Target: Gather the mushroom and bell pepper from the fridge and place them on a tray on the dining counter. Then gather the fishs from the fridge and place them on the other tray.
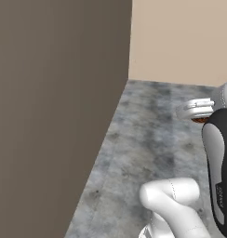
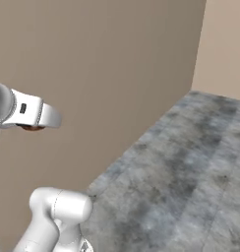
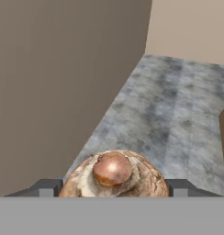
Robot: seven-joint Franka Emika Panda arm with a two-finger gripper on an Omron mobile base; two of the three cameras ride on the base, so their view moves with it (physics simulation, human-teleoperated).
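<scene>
Grey floor behind one mushroom [image 3: 114, 176] clamped between jaws

So ahead of the gripper there's a mottled grey floor [image 3: 178, 110], a big flat brown wall [image 3: 54, 82] off to its left, and a beige wall [image 3: 192, 27] farther ahead.

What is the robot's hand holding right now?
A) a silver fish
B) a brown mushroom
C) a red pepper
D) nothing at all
B: in the hand view the brown mushroom sits right between the two dark finger tips of the gripper.
</scene>
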